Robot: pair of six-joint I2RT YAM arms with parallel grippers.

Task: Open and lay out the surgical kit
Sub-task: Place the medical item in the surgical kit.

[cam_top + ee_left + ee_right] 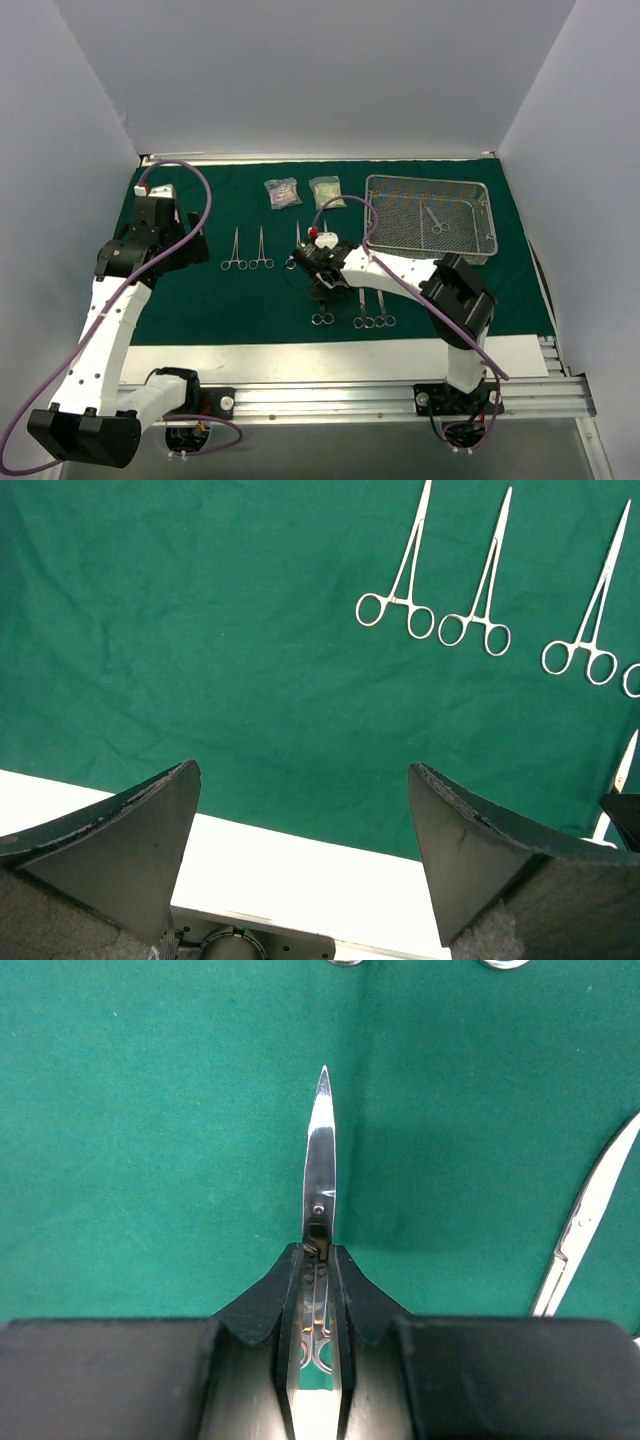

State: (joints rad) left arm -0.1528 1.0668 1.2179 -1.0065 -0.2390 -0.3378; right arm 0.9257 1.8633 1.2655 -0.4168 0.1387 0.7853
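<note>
Right fingers: you have them clamped tight on the scissors, over the cloth, left of the tray.
Left fingers: spread wide, holding nothing, far left of the tray.
Tray: one instrument lies inside.

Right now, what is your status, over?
Left gripper open, empty. Right gripper shut on scissors. One instrument in tray. No obstruction seen.

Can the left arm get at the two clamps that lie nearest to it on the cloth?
Probably yes. The left arm has its jaws open and empty, only bare green cloth lies between it and the clamps, and the right arm, holding scissors, works further right.
</note>
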